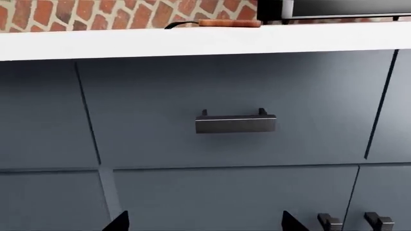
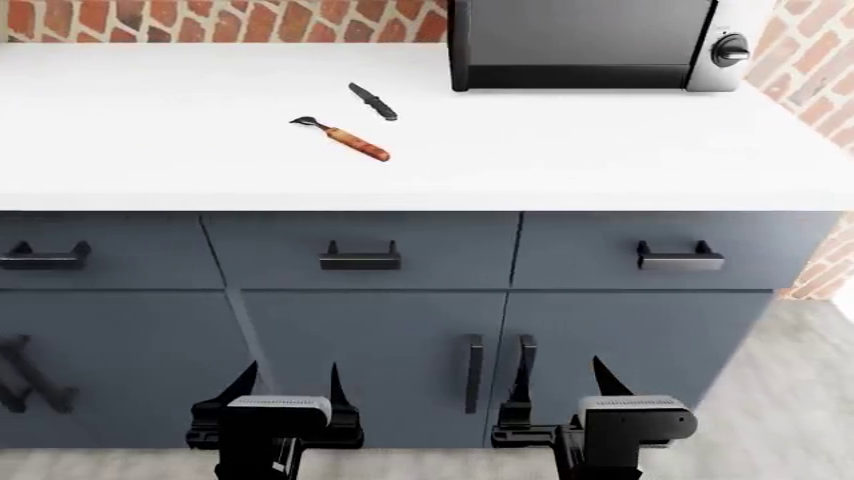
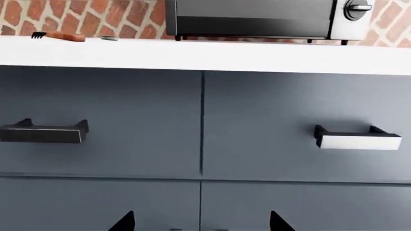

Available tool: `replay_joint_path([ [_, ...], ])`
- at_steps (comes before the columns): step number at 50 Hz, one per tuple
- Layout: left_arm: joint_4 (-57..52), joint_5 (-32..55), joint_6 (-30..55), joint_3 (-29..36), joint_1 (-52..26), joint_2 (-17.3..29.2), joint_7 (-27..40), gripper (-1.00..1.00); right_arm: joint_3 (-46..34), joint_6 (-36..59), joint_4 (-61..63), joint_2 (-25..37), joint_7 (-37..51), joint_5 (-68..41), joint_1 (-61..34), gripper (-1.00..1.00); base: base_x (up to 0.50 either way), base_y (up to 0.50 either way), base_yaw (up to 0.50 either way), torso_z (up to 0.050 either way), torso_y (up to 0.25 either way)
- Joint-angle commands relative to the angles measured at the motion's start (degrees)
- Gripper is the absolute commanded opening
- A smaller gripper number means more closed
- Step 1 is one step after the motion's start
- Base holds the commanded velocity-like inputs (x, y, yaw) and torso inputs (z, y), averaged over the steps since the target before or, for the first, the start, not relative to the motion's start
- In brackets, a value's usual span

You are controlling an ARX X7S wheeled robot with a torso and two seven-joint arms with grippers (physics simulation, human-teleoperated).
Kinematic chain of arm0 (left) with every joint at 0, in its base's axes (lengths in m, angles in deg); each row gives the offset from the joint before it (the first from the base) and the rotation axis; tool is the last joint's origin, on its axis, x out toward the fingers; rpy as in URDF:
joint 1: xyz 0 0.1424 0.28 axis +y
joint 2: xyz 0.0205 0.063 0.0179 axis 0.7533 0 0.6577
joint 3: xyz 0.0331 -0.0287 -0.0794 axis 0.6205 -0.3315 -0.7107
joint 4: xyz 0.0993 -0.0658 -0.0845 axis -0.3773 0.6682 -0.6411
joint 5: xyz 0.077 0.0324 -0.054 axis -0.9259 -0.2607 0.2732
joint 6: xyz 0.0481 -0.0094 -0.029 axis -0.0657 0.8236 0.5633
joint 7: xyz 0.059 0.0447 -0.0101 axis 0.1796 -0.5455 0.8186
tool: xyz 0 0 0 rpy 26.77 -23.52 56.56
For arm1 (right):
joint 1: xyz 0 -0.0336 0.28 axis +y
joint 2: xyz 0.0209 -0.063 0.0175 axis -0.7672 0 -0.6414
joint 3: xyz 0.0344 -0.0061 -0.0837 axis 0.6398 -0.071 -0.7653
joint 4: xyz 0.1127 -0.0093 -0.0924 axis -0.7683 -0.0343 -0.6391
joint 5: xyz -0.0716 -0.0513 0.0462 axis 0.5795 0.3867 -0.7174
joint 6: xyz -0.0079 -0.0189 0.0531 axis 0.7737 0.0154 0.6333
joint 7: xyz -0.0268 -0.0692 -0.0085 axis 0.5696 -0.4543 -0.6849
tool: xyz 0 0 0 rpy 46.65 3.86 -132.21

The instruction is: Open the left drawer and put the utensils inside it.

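On the white counter (image 2: 561, 150) lie a fork (image 2: 343, 137) with an orange-brown handle and, just behind it, a short dark knife (image 2: 374, 101). I face two slate-blue drawer fronts. The left drawer (image 2: 360, 225) is shut, and its bar handle (image 1: 236, 122) is straight ahead of my left gripper (image 1: 205, 224). That gripper (image 2: 291, 385) hangs low before the cabinet doors, open and empty. My right gripper (image 2: 561, 385) is beside it, also open and empty, and in its own view it (image 3: 202, 221) faces the seam between the two drawers. The fork (image 3: 57, 35) shows at the counter edge.
A microwave (image 2: 587, 40) stands at the back right of the counter. The right drawer (image 2: 681, 257) and another drawer (image 2: 47, 255) further left are shut. Below are cabinet doors with vertical handles (image 2: 474, 372). A brick wall runs behind and at the right.
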Motion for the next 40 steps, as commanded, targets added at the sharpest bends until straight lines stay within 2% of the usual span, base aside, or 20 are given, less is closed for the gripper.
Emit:
replay_joint_path([
  [1,0.0,0.6,-0.1,0.7,0.0,0.6,0.7,1.0,-0.7,-0.1,0.0,0.6,0.8,-0.5,-0.1,1.0,0.0,0.5,0.0,0.0,0.0],
  [18,-0.1,1.3,-0.1,1.4,0.0,1.3,1.6,1.0,-1.5,-0.3,-0.1,1.3,1.7,-1.1,-0.1,1.0,0.0,0.47,0.0,0.0,0.0],
  [27,0.0,1.9,-0.6,1.7,0.0,1.6,1.8,1.0,-1.7,0.0,-0.2,1.4,2.1,-2.0,-0.3,1.0,0.0,0.0,0.0,0.0,0.0],
  [40,0.0,2.3,-0.5,2.5,-0.2,2.1,2.1,1.0,-2.2,0.2,0.0,1.9,2.7,-2.4,-0.3,1.0,0.0,0.0,0.0,-0.048,0.002],
])
